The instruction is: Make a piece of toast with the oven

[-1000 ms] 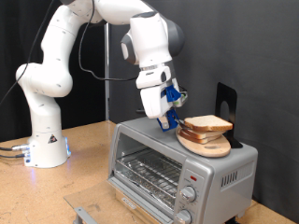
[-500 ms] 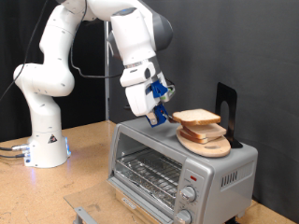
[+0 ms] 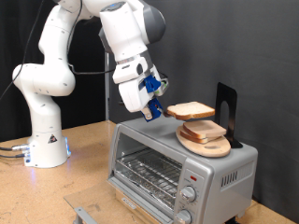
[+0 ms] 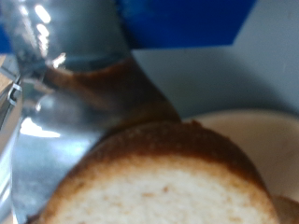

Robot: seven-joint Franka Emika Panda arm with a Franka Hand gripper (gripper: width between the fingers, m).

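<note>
We can see the gripper's (image 3: 156,113) fingertips in the exterior view, small at the top of the oven. The wrist view is blurred: the toast (image 4: 154,177) runs off the frame's edge, and the metal tool in the gripper is only a shiny smear. The oven's (image 3: 177,159) lower front is cut off by the exterior view's bottom edge. The slices (image 3: 204,135) on the board (image 3: 207,147) overlap, but we can count them.
</note>
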